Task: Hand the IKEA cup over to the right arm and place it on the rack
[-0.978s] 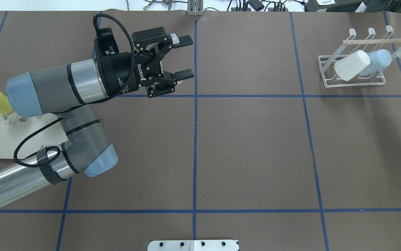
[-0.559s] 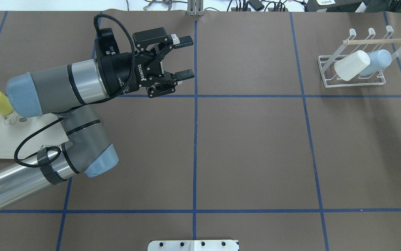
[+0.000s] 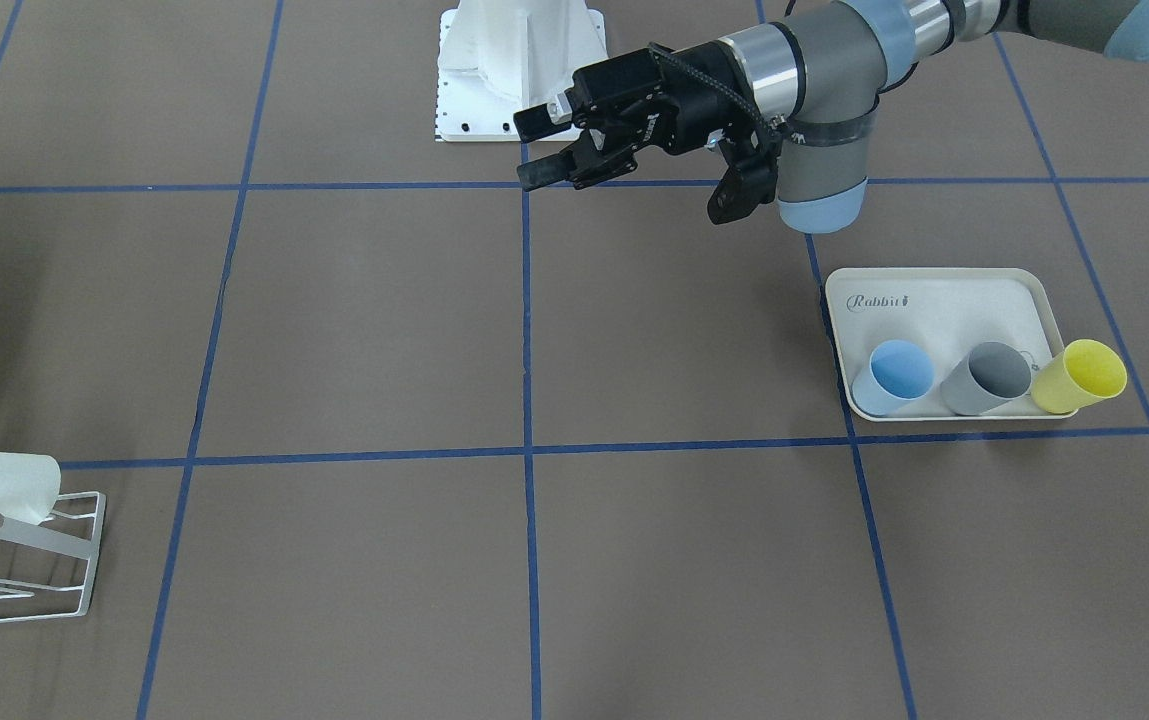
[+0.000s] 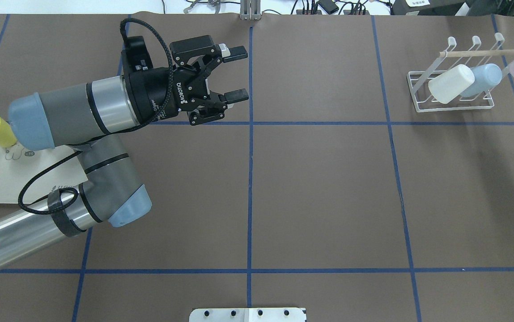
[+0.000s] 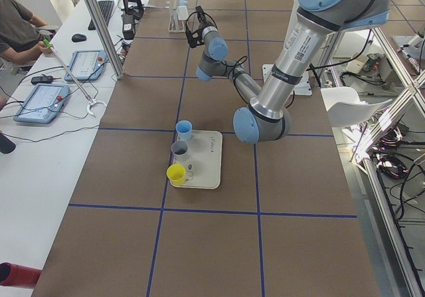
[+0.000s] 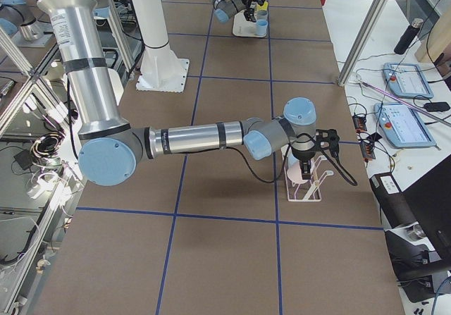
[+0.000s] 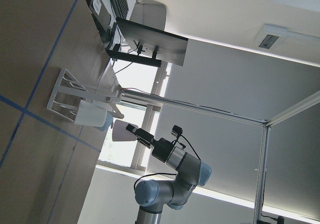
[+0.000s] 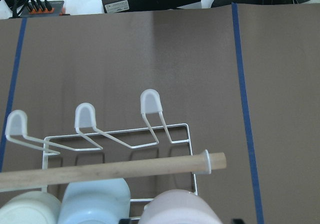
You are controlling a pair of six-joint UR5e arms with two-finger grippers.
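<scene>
Pinches the pink cup (image 7: 121, 132) tight in the right hand (image 7: 131, 132), right by the tip of the wooden stick (image 4: 480, 52) on the rack (image 4: 453, 108). Shows a white cup (image 4: 451, 83) and a blue cup (image 4: 482, 79) leaning side by side on that rack. Holds the left hand (image 4: 238, 73) spread wide and empty above the bench (image 4: 328, 201), well apart from the rack. Has a tray (image 3: 934, 300) even farther from the rack.
</scene>
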